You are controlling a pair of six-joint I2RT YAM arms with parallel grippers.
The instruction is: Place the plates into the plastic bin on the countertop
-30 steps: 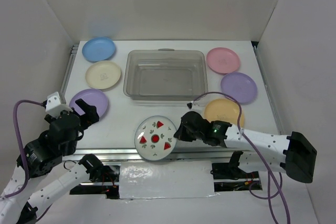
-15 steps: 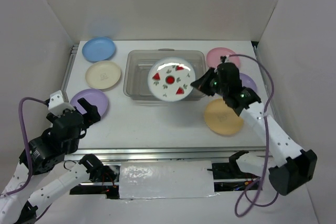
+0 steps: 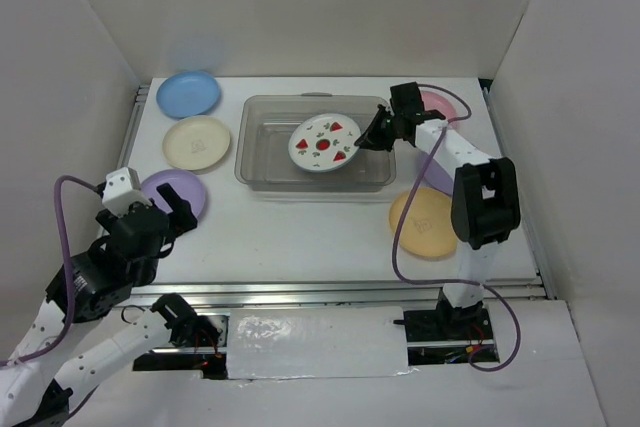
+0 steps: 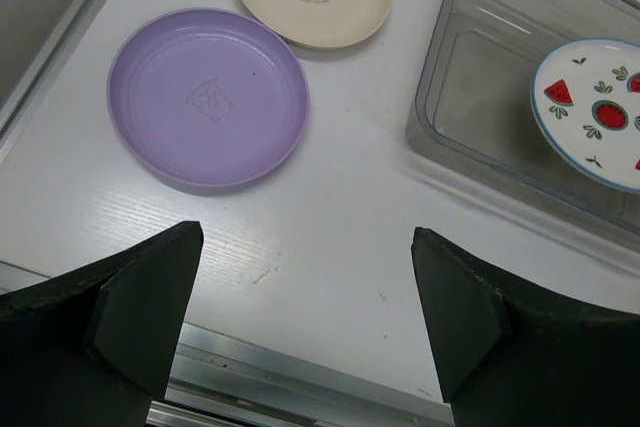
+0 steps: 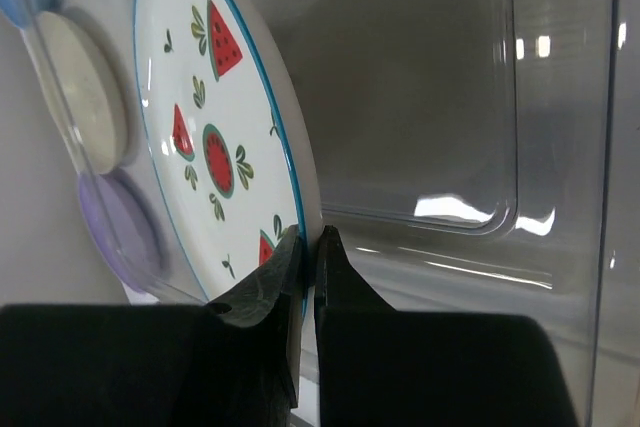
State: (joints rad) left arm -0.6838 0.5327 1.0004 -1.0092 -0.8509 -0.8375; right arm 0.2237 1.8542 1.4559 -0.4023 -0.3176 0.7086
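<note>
Jaws on my right gripper [image 5: 308,239] were clamped on the rim of the watermelon plate [image 3: 322,142], holding it tilted over the plastic bin [image 3: 262,157] so it'd drop in. My left gripper [image 4: 307,237] sat spread wide near the purple plate [image 4: 208,97], I'd guess lined up for that next.

top camera looks down from behind; both wrist cameras, close in, share the watermelon plate [image 4: 595,112].
</note>
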